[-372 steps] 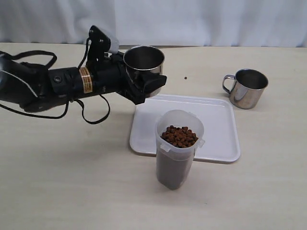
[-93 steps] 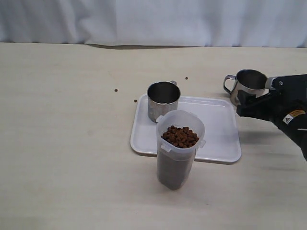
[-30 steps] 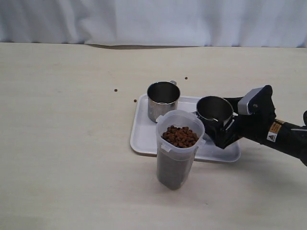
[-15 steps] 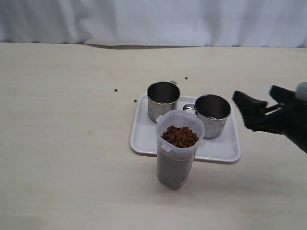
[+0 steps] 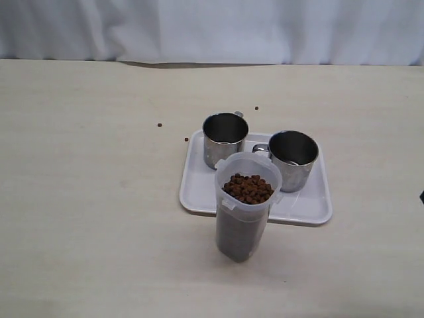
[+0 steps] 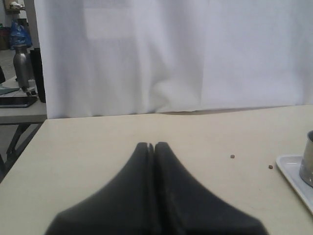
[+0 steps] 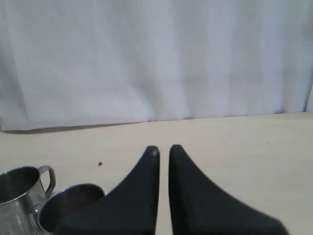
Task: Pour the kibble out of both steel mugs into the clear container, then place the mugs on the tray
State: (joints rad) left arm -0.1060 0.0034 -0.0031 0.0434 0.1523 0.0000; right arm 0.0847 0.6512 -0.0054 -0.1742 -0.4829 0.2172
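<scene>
Kibble (image 5: pixel 248 188) fills the clear container (image 5: pixel 238 232), steel mugs (image 5: pixel 224 140) stand on the tray (image 5: pixel 311 209); both jaws closed, empty; we judge nothing remains to do.

Probably a lab: white curtain (image 5: pixel 212 30) backdrop, plain table (image 5: pixel 86 218), cluttered side bench (image 6: pixel 22 111).

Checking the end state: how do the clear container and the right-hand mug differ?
The clear container is translucent plastic and full of kibble; the right-hand mug is shiny steel, showing no kibble. The container stands on the table, the mug on the tray. Both stand upright.
</scene>
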